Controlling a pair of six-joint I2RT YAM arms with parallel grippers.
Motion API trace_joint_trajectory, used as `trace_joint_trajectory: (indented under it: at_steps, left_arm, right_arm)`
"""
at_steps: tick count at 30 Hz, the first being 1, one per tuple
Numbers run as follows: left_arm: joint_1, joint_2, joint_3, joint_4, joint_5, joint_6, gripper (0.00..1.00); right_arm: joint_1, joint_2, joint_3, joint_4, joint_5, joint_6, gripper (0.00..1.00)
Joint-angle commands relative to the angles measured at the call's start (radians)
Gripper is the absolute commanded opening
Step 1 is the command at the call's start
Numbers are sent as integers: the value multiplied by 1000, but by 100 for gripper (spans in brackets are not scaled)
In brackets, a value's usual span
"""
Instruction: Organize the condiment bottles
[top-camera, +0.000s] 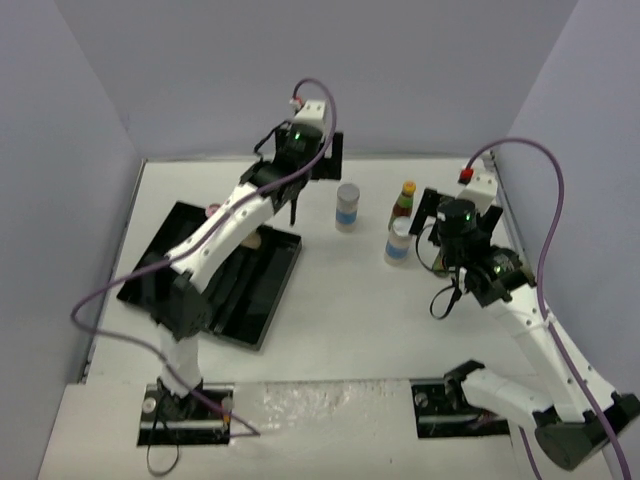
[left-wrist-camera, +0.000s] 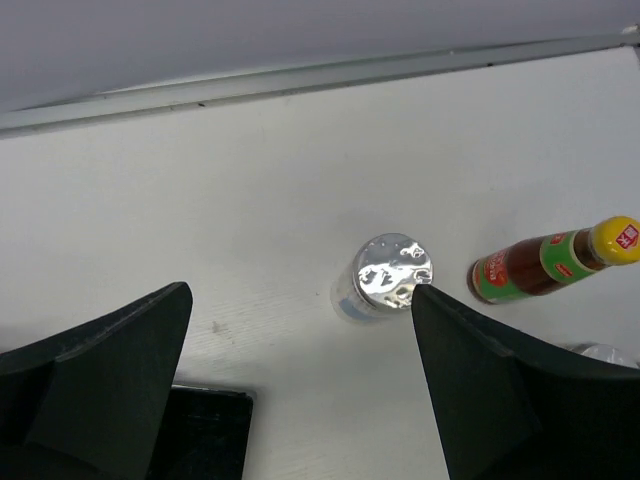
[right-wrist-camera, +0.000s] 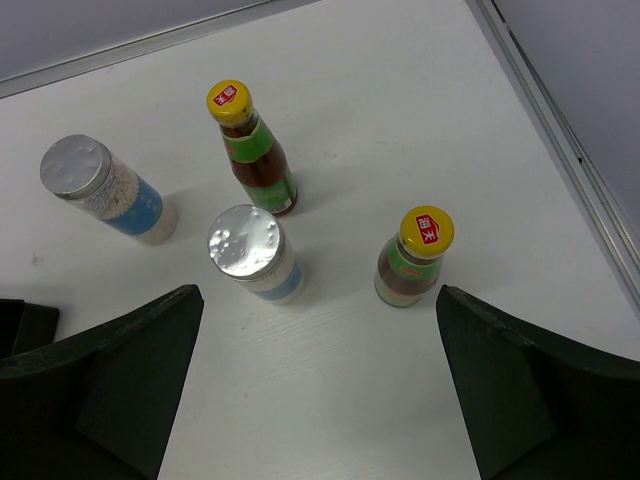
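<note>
Two silver-lidded bottles with blue-white labels stand on the white table, one at the back middle (top-camera: 347, 205) and one nearer the right (top-camera: 398, 240). A tall dark bottle with a yellow cap and red-green label (top-camera: 403, 203) stands just behind the one nearer the right. In the right wrist view these show as the far silver-lidded bottle (right-wrist-camera: 100, 190), the tall dark bottle (right-wrist-camera: 255, 150) and the near silver-lidded bottle (right-wrist-camera: 250, 255), with a shorter dark yellow-capped bottle (right-wrist-camera: 415, 258) to the right. My right gripper (right-wrist-camera: 315, 380) is open and empty just short of them. My left gripper (left-wrist-camera: 300, 300) is open and empty, its fingers high above the table.
A black ridged tray (top-camera: 160, 275) lies at the left under the left arm. A pinkish cap (top-camera: 213, 210) and a pale cap (top-camera: 252, 240) peek out beside the arm there. The tray's corner (left-wrist-camera: 200, 430) shows in the left wrist view. Walls close in at the back and right.
</note>
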Motion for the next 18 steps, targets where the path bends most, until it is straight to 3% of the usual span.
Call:
trace_joint_trajectory:
  at_steps: [1, 9, 18]
  left_arm:
    - [-21, 191, 262, -158, 23, 19, 88]
    - [-22, 369, 468, -182, 80, -5, 88]
    - [-30, 425, 470, -141, 123, -1, 88]
  right_arm:
    - [-9, -27, 60, -10, 19, 19, 100]
    - [-10, -35, 64, -31, 18, 22, 100]
    - [-10, -35, 58, -34, 15, 22, 100]
